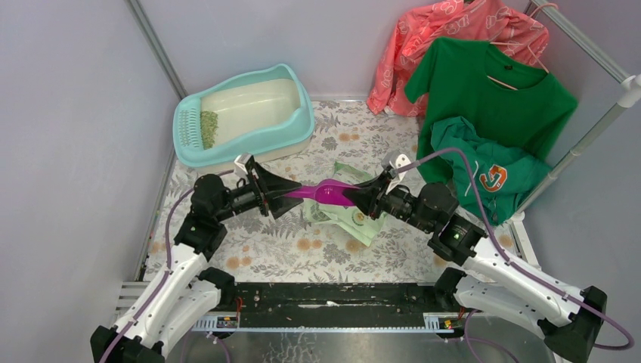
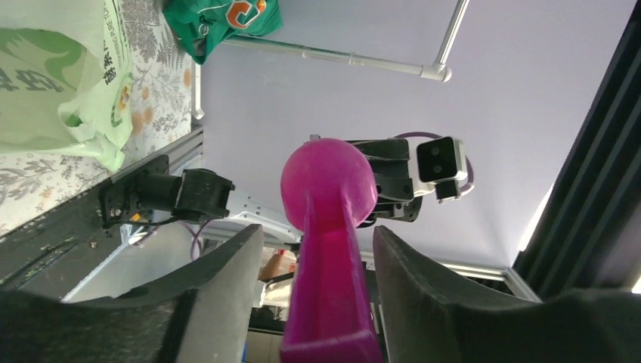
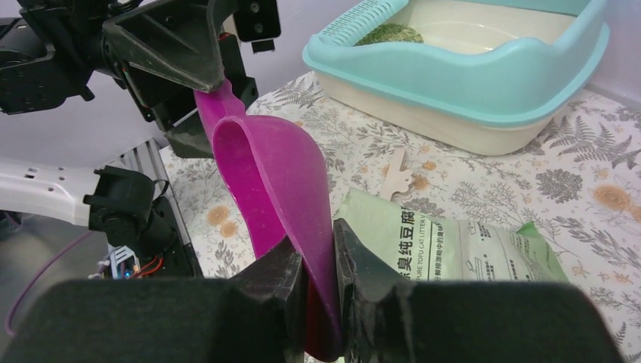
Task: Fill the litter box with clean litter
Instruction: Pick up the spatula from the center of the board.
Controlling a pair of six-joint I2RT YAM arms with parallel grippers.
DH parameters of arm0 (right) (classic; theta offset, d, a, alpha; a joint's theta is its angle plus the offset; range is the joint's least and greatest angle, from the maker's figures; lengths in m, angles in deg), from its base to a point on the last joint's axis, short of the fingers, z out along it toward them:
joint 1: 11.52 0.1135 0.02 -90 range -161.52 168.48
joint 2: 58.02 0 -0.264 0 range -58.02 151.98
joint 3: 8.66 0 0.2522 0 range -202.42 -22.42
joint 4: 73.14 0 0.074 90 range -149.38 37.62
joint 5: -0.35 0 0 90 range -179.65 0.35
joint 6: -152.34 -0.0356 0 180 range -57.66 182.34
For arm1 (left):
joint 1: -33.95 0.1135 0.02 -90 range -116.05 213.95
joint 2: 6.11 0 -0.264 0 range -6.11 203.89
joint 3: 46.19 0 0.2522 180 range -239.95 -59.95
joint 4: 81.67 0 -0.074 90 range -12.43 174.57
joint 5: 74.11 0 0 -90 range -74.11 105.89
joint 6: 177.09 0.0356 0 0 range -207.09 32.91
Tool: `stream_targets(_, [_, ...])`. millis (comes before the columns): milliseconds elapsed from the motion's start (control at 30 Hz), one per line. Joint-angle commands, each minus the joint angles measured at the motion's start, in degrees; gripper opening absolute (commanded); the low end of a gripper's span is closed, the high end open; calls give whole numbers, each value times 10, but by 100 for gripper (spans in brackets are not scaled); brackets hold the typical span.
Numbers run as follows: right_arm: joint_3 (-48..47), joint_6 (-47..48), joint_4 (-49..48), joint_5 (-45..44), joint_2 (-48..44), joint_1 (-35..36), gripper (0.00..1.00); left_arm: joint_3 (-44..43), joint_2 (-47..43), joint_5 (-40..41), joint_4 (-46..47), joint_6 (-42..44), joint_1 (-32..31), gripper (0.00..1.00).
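Note:
The turquoise-rimmed litter box (image 1: 302, 113) sits at the back left of the floral mat; a small patch of clean litter (image 1: 209, 128) lies in its basin beside the slotted grate, also seen as clean litter (image 3: 389, 33) inside the litter box (image 3: 529, 83). A purple scoop (image 1: 332, 192) hangs level between both arms above the mat. My right gripper (image 3: 317, 234) is shut on the scoop (image 3: 280, 181) at its bowl rim. My left gripper (image 2: 316, 228) stands open around the scoop's handle (image 2: 329, 249), with a gap on each side. I see no litter in the scoop.
A light green printed litter bag (image 1: 351, 219) lies on the mat under the scoop. A green shirt (image 1: 491, 91) and a coral garment (image 1: 446, 38) hang on a rack (image 1: 589, 136) at the back right. Grey walls close the left and back.

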Motion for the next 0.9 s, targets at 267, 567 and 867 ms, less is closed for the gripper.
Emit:
stream_targets(267, [-238,-75,278,39,61,-17,0,-197,23,73,-223,371,-1,86])
stream_targets(567, [-346,-229,401,372,147,-191,0,-181,-84,141,-290,470,-1,99])
stream_targets(867, [-182,-492,131,612,166,-311,0,-65,-201,199,-208,494,-2,99])
